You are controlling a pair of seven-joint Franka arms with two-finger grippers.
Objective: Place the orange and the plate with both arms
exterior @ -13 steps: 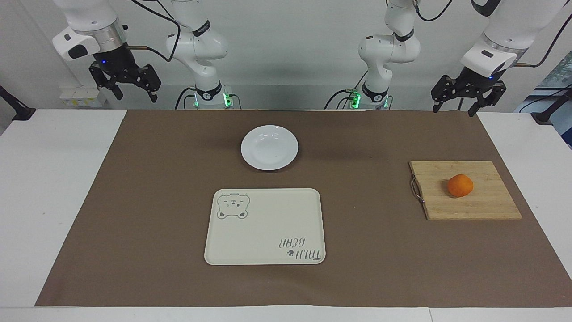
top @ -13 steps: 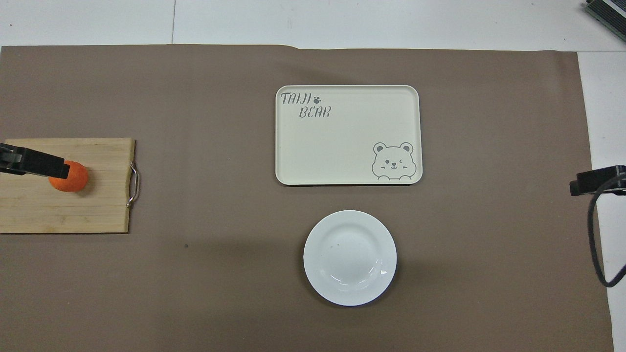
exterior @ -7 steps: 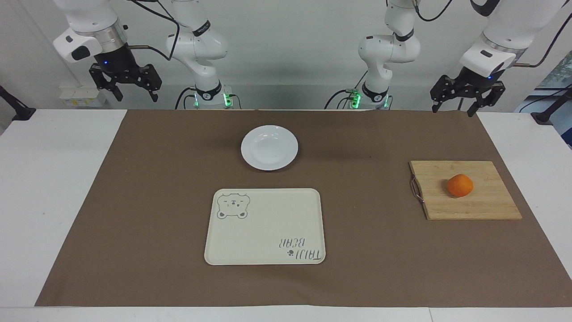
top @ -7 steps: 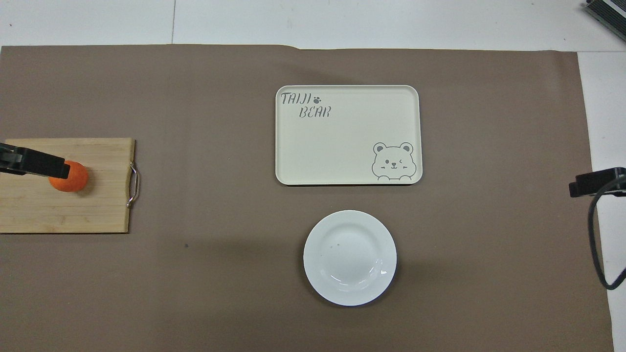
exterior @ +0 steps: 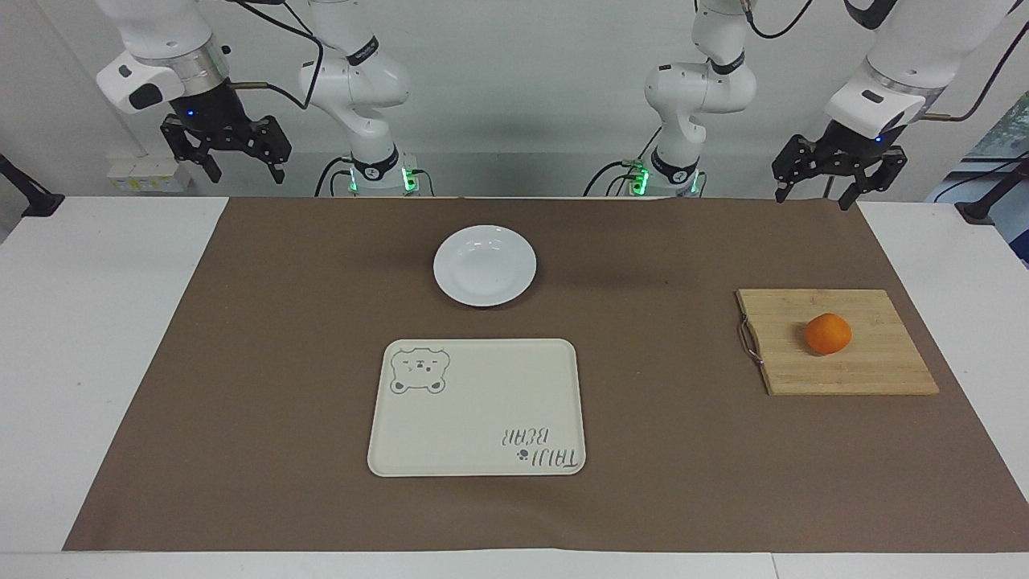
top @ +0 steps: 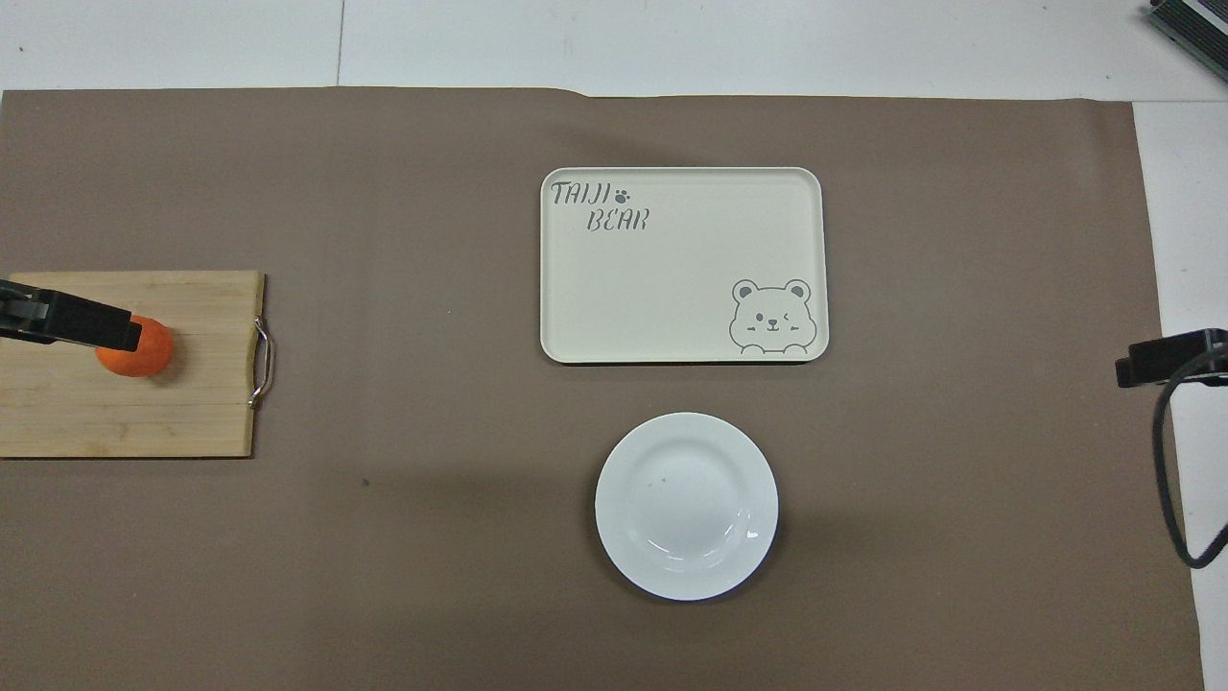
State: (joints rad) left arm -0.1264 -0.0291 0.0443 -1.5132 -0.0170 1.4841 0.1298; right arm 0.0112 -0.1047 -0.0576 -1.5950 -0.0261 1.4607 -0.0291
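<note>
On the bench (exterior: 96, 362) we see the tray (exterior: 477, 410), then the cutting board (exterior: 868, 366) bearing the orange (exterior: 828, 334) toward the left arm's end. The plate (exterior: 485, 265) lies nearer the robots than the tray. Left hand (exterior: 813, 195) and right hand (exterior: 245, 173) hang raised, fingers wide, empty.

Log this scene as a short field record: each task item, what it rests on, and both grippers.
orange: on the wooden cutting board, toward the left arm's end
plate: empty, on the brown mat, nearer the robots than the tray
tray: cream, bear drawing, nothing on it
left gripper: open, raised, holding nothing
right gripper: open, raised, holding nothing
</note>
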